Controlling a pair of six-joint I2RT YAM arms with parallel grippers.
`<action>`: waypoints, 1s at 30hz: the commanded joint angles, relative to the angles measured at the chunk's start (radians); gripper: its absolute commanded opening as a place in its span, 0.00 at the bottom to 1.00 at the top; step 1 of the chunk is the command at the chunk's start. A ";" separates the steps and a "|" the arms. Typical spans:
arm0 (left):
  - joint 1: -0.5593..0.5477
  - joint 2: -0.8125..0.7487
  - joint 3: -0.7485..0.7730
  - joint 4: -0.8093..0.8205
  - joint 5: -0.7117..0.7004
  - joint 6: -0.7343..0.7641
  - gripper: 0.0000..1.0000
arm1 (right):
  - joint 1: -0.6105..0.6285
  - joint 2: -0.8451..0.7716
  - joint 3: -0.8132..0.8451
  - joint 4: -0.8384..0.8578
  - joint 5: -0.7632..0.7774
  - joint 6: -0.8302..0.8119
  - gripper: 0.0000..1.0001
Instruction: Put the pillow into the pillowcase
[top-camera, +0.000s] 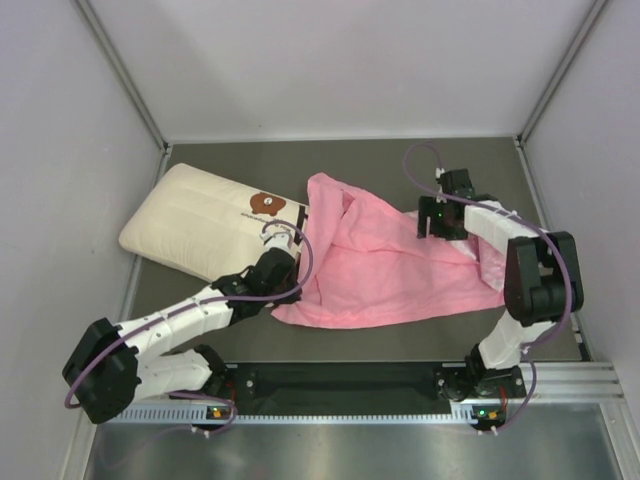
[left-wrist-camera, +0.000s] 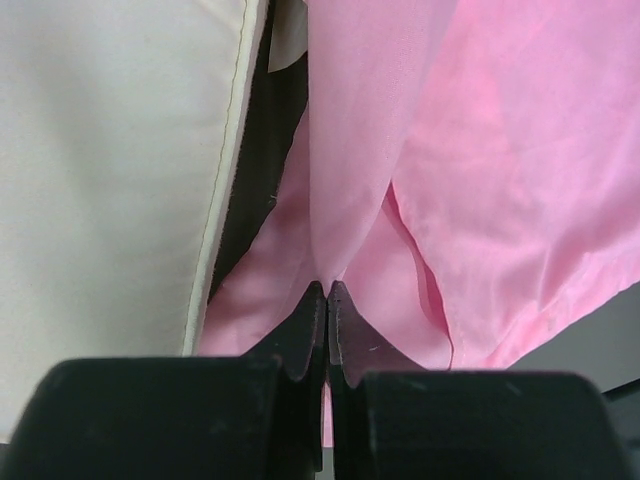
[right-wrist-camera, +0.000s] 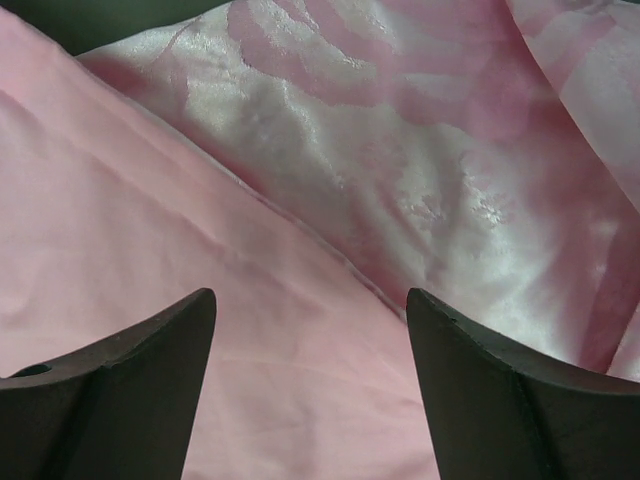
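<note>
The cream-white pillow (top-camera: 205, 222) lies at the back left of the table, its brown print near the pillowcase. The pink pillowcase (top-camera: 390, 262) is spread crumpled across the middle. My left gripper (top-camera: 283, 262) is shut on a fold of the pillowcase's left edge, pinched between the tips (left-wrist-camera: 328, 290), with the pillow's seam (left-wrist-camera: 215, 200) just to the left. My right gripper (top-camera: 432, 222) is open over the pillowcase's right part; between its fingers (right-wrist-camera: 460, 340) lie plain pink fabric (right-wrist-camera: 150, 250) and the shiny rose-patterned face (right-wrist-camera: 400, 150).
Grey walls enclose the dark table (top-camera: 440, 170) on the left, back and right. A metal rail (top-camera: 400, 400) with the arm bases runs along the near edge.
</note>
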 joint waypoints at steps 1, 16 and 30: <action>-0.001 -0.017 -0.009 -0.002 -0.015 0.013 0.00 | 0.044 0.047 0.059 0.032 0.088 -0.021 0.77; -0.001 -0.007 -0.004 0.016 0.008 0.013 0.00 | 0.055 0.046 0.036 0.012 0.014 -0.039 0.00; -0.003 0.026 0.010 0.007 0.045 0.018 0.00 | 0.052 0.203 0.449 -0.001 0.035 0.025 0.00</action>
